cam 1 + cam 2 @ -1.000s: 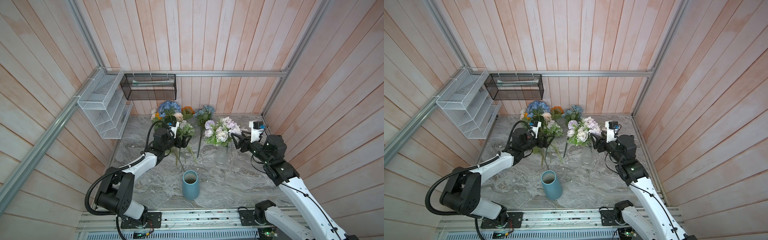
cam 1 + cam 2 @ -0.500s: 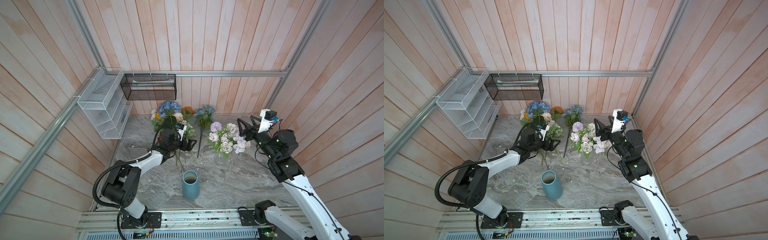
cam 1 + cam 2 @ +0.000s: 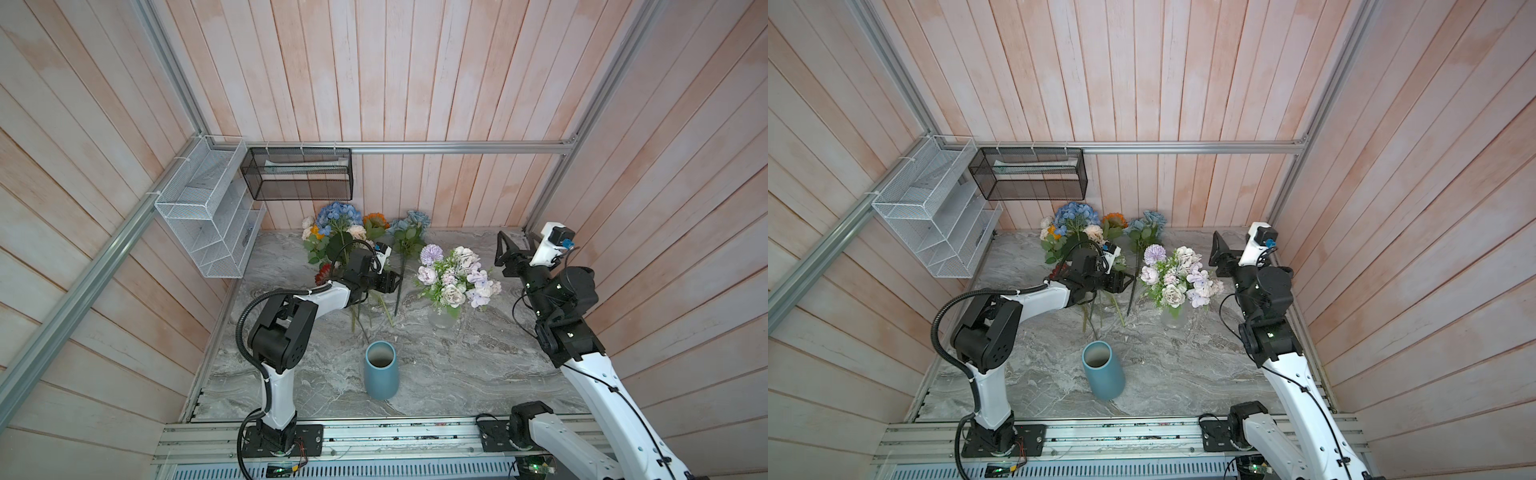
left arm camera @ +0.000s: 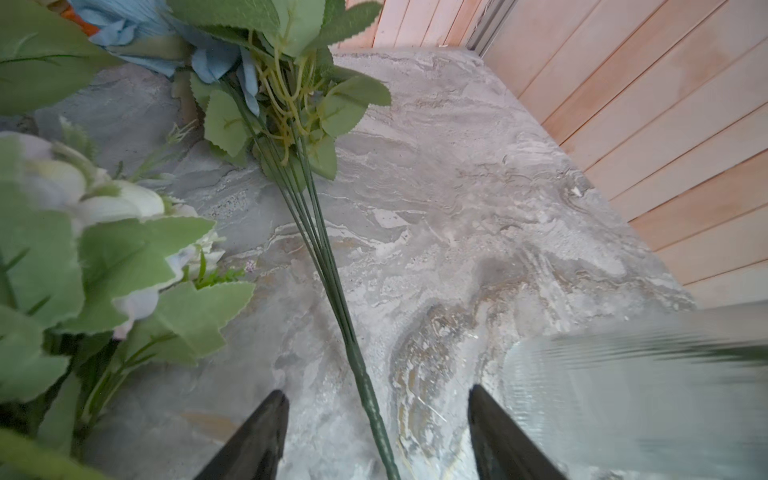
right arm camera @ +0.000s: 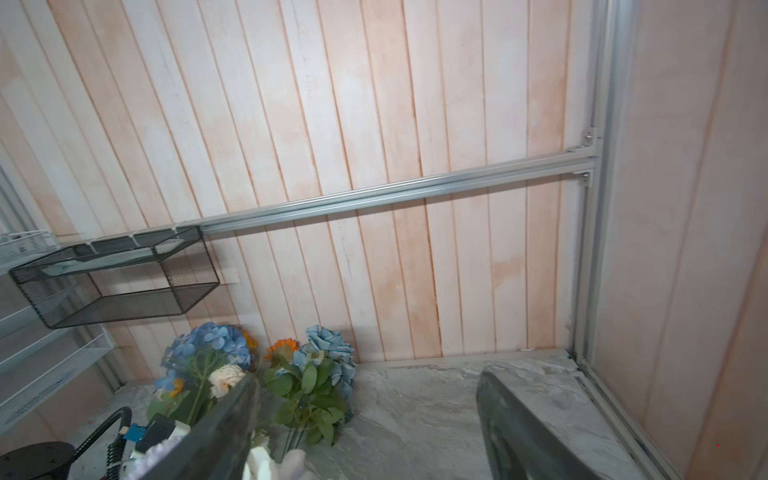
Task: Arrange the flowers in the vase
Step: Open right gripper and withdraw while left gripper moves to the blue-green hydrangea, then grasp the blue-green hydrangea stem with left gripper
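The flowers lie heaped at the back of the marble table: blue hydrangea, orange sunflower, dusty-blue roses, a red bloom. A lilac and white bouquet stands in a clear glass vase. The blue vase stands empty near the front. My left gripper is open low over the table, its fingers either side of the dusty-blue spray's dark stem without touching it. My right gripper hangs open and empty, raised to the right of the bouquet.
A white wire rack and a black mesh basket hang on the back-left walls. Wooden walls close in the table on three sides. The aluminium base rail runs along the front edge.
My right gripper has let go of the lilac bouquet and drawn back up and to the right, opening wider. My left gripper has slid right over the dusty-blue stem, its jaws narrowing.
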`<move>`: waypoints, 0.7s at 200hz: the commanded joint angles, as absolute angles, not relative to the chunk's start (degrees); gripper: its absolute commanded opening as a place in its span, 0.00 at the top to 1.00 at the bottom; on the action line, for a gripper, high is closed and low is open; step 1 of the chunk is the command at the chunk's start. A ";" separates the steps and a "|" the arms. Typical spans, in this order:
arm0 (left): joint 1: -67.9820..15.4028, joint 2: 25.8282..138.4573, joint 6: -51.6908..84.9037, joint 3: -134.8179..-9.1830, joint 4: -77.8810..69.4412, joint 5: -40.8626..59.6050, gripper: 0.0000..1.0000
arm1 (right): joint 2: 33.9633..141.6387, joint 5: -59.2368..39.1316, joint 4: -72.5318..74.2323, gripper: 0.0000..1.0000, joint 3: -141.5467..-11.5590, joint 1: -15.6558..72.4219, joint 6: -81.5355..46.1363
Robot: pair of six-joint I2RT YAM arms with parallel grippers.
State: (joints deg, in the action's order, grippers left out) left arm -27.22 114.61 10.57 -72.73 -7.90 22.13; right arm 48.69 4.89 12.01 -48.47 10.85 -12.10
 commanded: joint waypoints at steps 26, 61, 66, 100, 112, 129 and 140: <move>-28.65 120.70 8.22 -81.00 -0.64 23.62 0.41 | 46.41 5.39 10.81 0.18 -45.53 6.31 -16.12; -28.74 125.15 8.34 -86.85 4.19 23.62 0.45 | 46.71 3.77 11.45 0.18 -45.42 6.14 -16.48; -28.75 125.80 8.43 -87.60 4.90 23.17 0.45 | 46.80 3.59 11.61 0.18 -45.37 6.13 -16.64; -28.74 128.79 9.04 -90.80 7.34 19.50 0.44 | 47.00 1.94 11.87 0.18 -45.36 6.09 -17.40; -28.72 129.56 9.53 -91.51 7.38 19.33 0.44 | 47.00 1.13 11.89 0.18 -45.40 6.10 -17.48; -28.83 130.59 9.67 -92.43 7.55 20.24 0.44 | 46.93 0.27 11.64 0.18 -45.61 6.12 -17.48; -28.83 131.12 9.67 -92.84 7.64 20.71 0.47 | 46.85 0.07 11.39 0.18 -45.86 6.14 -17.46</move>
